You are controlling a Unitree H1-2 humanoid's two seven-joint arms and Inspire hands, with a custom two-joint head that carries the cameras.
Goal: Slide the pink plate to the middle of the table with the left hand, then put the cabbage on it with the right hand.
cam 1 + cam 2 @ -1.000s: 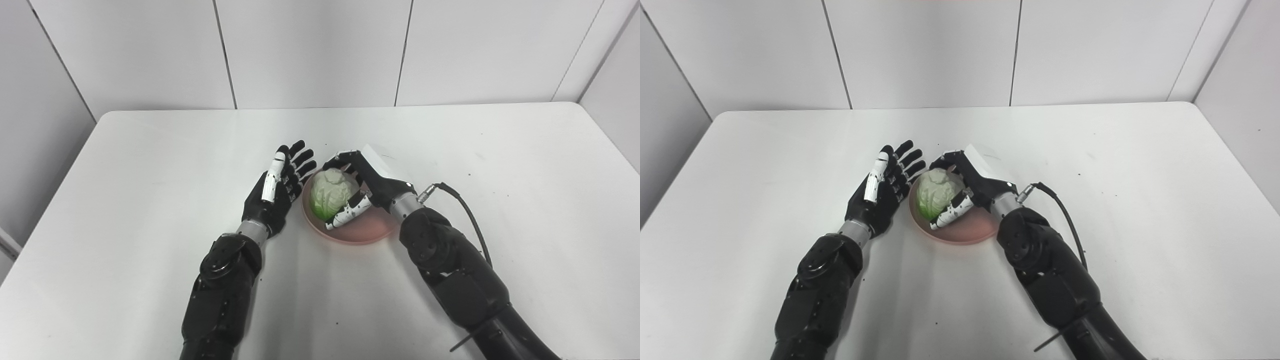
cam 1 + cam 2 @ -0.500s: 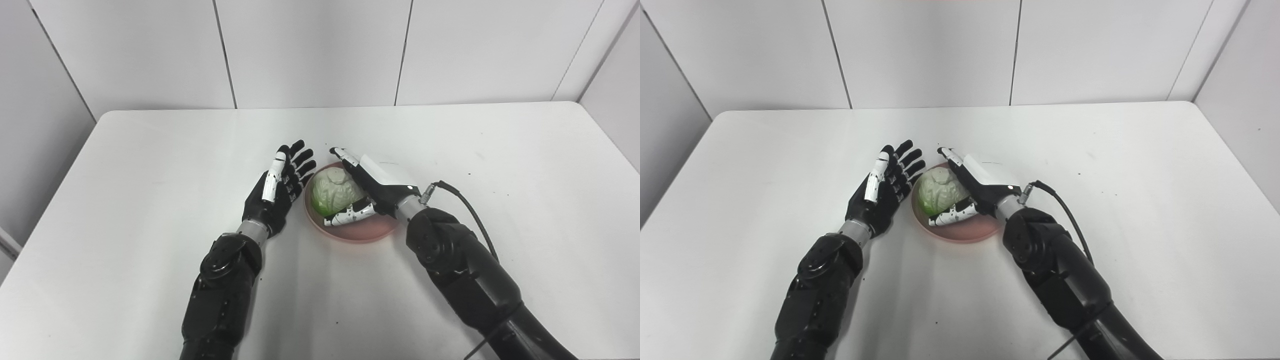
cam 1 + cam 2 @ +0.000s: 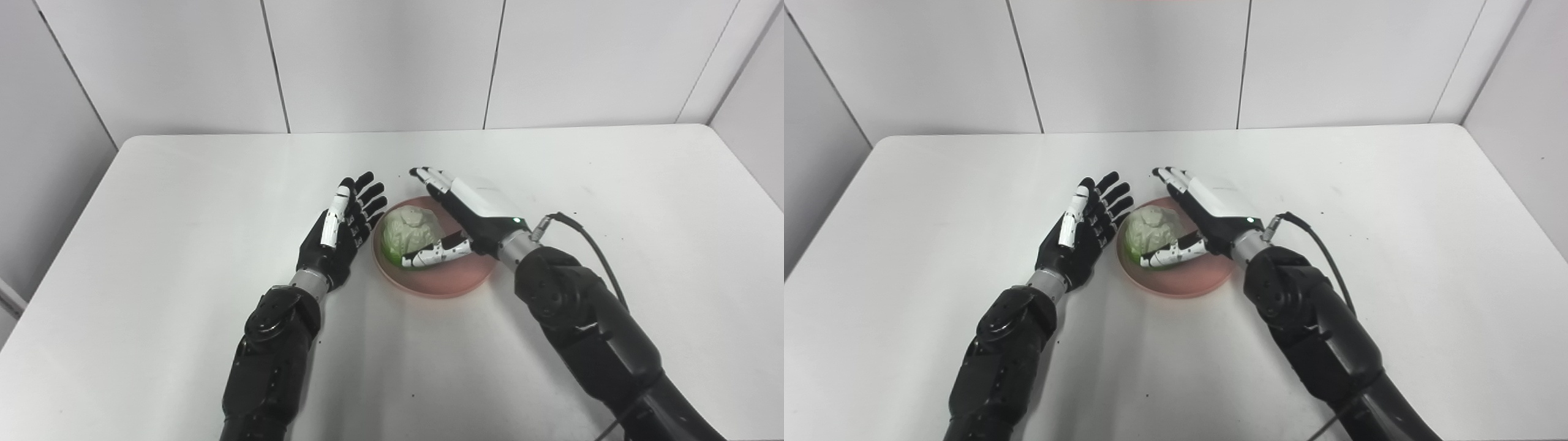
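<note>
Pale cabbage [image 3: 409, 234], crinkled and whitish on top with a bright green patch low on the left side, sitting in the left half of the pink plate [image 3: 450, 283]. Plate round, shallow, dusty pink, resting flat near the middle of the white table [image 3: 184, 202], its near and right parts bare. Left hand [image 3: 340, 229] just beside the plate's left rim, palm up and turned toward the cabbage, fingers spread and straight, holding nothing; cannot tell whether the fingertips touch the rim. Right hand [image 3: 468, 214] above the plate's right side, fingers stretched out flat past the far rim, thumb [image 3: 436, 253] reaching across in front of the cabbage close to its lower edge, contact unclear; spread wide, gripping nothing. Black cable [image 3: 588, 245] looping from the right wrist over the tabletop. Wide bare tabletop to the left, to the right and beyond the plate up to the far edge by the white wall panels [image 3: 380, 61]; near strip of table crossed by both dark forearms.
</note>
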